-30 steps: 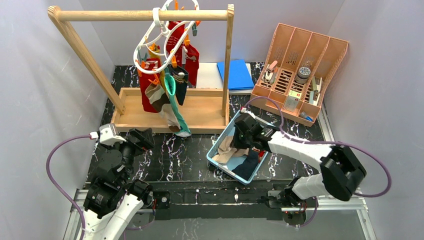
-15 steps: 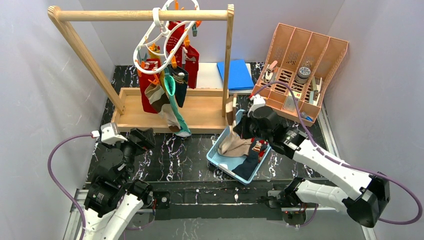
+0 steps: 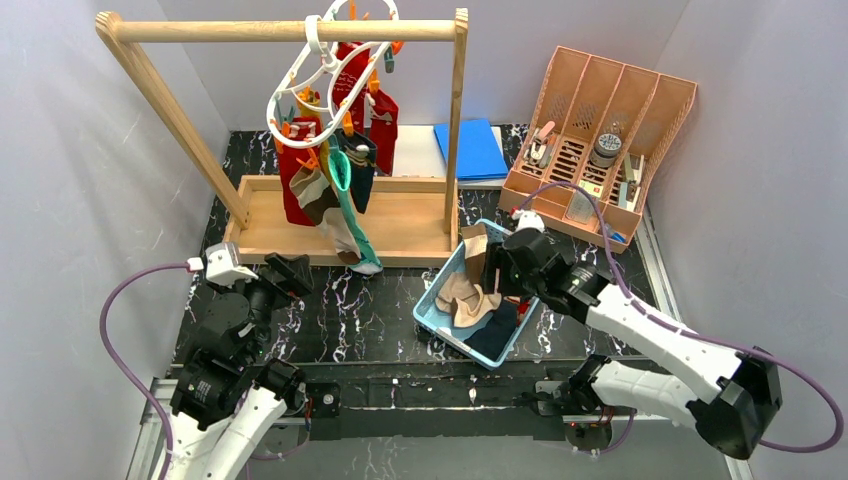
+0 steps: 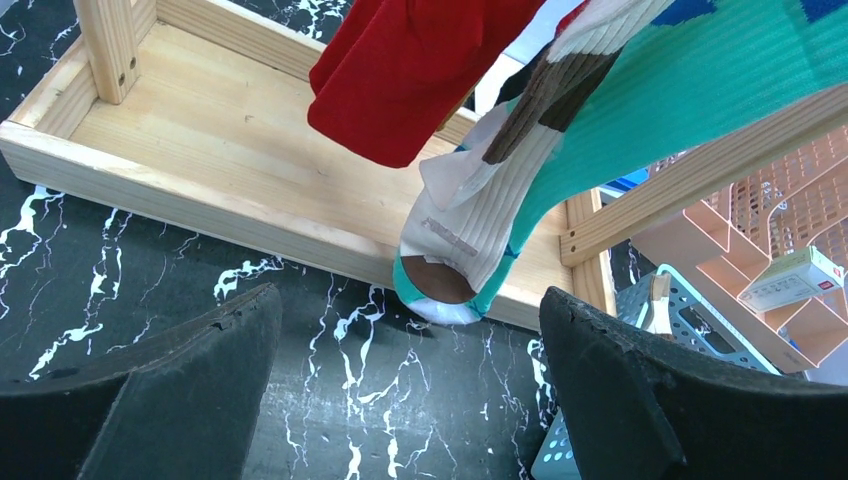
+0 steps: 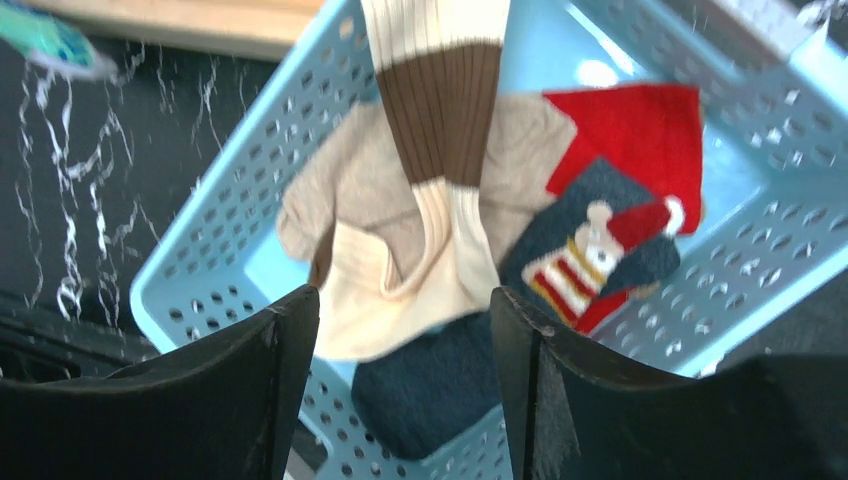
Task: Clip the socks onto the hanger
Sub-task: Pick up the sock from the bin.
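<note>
Socks (image 3: 335,175) hang clipped on the white ring hanger (image 3: 325,75) at the wooden rail (image 3: 290,30), and more lie in the light blue perforated basket (image 5: 200,230). Only the right wrist view shows these clearly: a beige sock (image 5: 340,200), a red sock (image 5: 630,125), a navy sock (image 5: 590,265) with red-and-white stripes, and a cream-and-brown ribbed sock (image 5: 440,110) lying before the right gripper (image 5: 405,380), whose jaws stand apart. The left wrist view shows lettering on a hanging cream sock (image 4: 452,235), too small to read. The left gripper (image 4: 410,400) is spread wide and holds nothing.
</note>
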Controlling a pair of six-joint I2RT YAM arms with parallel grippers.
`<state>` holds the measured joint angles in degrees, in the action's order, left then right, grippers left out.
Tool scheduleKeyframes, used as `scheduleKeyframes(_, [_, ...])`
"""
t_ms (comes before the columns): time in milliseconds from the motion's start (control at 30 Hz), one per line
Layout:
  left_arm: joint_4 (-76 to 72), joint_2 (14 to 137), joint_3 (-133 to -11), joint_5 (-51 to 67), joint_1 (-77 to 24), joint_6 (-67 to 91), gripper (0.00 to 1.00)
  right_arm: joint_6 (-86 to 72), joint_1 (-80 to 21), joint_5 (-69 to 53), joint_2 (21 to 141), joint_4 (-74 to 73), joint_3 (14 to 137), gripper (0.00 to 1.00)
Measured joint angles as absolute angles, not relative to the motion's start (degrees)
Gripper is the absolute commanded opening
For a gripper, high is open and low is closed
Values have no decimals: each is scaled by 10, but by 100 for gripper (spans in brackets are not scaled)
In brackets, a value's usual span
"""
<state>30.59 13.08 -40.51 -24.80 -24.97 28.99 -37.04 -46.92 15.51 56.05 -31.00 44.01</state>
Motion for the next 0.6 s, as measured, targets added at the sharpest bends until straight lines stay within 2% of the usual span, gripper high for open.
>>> scheduleKeyframes(200, [300,134,-404,-244,-250,289,98,-325,-397,121,616,-214,449,72])
scheduleKeyframes(433, [297,134,-401,-235,-250,285,98,-277,-294,22,682,-77,431,65])
scheduleKeyframes(600, [295,134,-401,-233,-250,283,98,-265,-262,-34,718,-11,414,62])
